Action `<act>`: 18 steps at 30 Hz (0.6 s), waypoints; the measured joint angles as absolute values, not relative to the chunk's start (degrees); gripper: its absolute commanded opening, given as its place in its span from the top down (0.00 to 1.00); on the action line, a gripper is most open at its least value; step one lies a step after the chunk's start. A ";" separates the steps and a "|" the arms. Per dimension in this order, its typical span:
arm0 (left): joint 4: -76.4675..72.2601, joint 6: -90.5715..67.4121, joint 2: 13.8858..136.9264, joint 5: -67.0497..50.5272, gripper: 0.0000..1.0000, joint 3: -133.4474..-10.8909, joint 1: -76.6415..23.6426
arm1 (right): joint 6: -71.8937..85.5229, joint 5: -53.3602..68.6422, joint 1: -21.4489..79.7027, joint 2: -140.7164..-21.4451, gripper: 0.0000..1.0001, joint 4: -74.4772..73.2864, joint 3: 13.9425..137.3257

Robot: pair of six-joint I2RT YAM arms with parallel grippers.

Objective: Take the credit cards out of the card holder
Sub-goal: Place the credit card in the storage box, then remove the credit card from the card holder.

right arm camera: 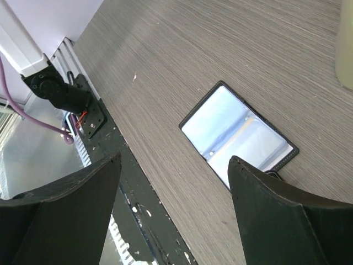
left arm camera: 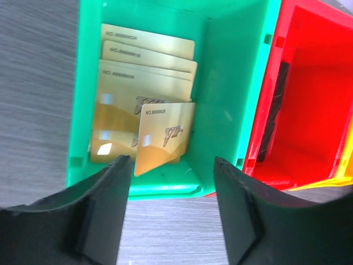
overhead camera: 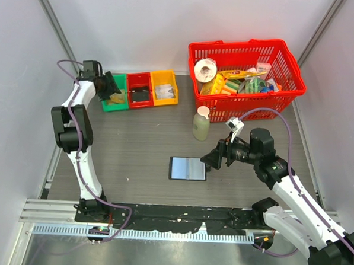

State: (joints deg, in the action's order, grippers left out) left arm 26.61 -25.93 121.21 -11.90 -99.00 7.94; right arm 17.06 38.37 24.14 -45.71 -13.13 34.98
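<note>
**Left gripper (left arm camera: 172, 165) stood released above the green tray (left arm camera: 231, 83), the cards already inside**

The credit cards (left arm camera: 146, 83) lay stacked in that tray, and one card (left arm camera: 164, 135) leaned tilted just beside the left finger (nothing was between the jaws). The card holder (overhead camera: 187, 168) lay open on the table (overhead camera: 135, 142), near the right gripper (right arm camera: 174, 165), which was also spread wide and held nothing. To finish well, I think the left arm should rise straight up with its jaws apart, so that no finger catches the tilted card.

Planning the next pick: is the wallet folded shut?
No, the wallet lies spread open on the table, pale inner faces up.
</note>
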 measured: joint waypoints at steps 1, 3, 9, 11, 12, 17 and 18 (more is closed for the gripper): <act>27.18 -25.69 121.03 -11.29 0.27 -99.29 7.84 | 16.93 37.89 24.14 -45.67 0.18 -13.56 35.00; 29.28 -24.60 119.81 -8.80 0.24 -99.53 7.27 | 16.64 36.77 24.14 -45.63 0.18 -14.55 35.11; 34.33 -23.05 109.21 0.19 0.19 -98.19 1.78 | 16.51 32.40 24.14 -46.24 0.20 -18.17 36.32; 34.35 -23.22 102.65 2.42 0.20 -95.31 -2.31 | 16.58 30.83 24.18 -47.42 0.21 -19.00 37.01; 34.09 -23.57 98.52 3.22 0.20 -92.88 -5.02 | 16.60 29.85 24.32 -48.23 0.22 -19.29 37.21; 32.40 -26.41 83.90 4.56 0.23 -80.47 -16.93 | 17.34 24.08 26.50 -53.21 0.25 -21.17 37.93; 32.47 -27.07 81.89 4.67 0.24 -78.00 -19.11 | 17.69 21.87 27.90 -54.41 0.25 -21.67 38.06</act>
State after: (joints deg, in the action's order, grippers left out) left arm 32.47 -27.07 81.89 4.67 -78.00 -19.11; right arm 17.69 21.87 27.90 -54.41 -21.67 38.06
